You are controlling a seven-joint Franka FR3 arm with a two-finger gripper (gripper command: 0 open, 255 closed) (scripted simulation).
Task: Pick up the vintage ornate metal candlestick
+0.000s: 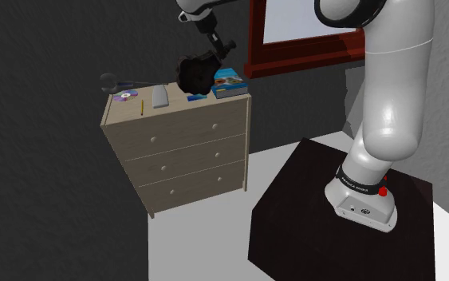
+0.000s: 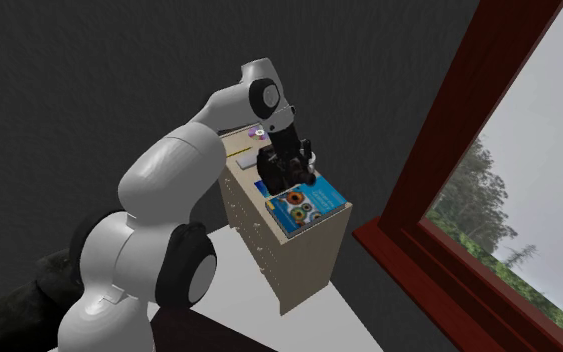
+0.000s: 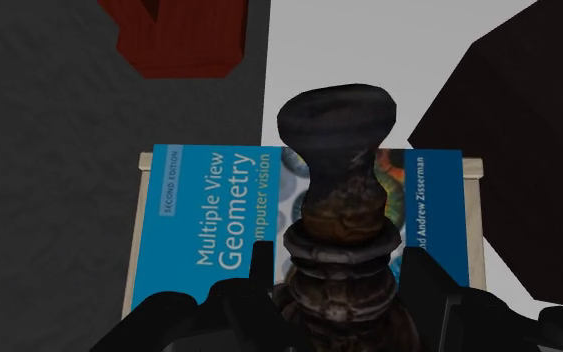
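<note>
Candlestick (image 3: pixel 337 190), dark and ornate with a metal sheen, stands between the jaws, which are clamped on the ringed part of its stem. One black finger (image 3: pixel 260 272) presses in from each side. Its rounded, flared end rises well past the fingertips, and its lower part is hidden down between them.

Straight beyond the jaws, behind the candlestick, lies a blue book (image 3: pixel 204 225) titled "Multiple View Geometry", flat on the top of a pale chest of drawers (image 1: pixel 183 152). In the shoulder view the jaws and their load merge into one dark mass just beside the book; the candlestick's foot seems to sit slightly above the chest's top, though the dark shapes make that hard to tell.

Farther from the jaws along the same top lie a grey oblong thing (image 1: pixel 160 96), a yellow pencil (image 1: pixel 142 106) and a purple disc (image 1: pixel 123 96), all well apart from the candlestick. A dark red window frame (image 1: pixel 294 48) runs along the wall behind the jaws. The white arm (image 1: pixel 386 104) rises from its dark stand (image 1: pixel 294 215) on the floor beside the chest.
</note>
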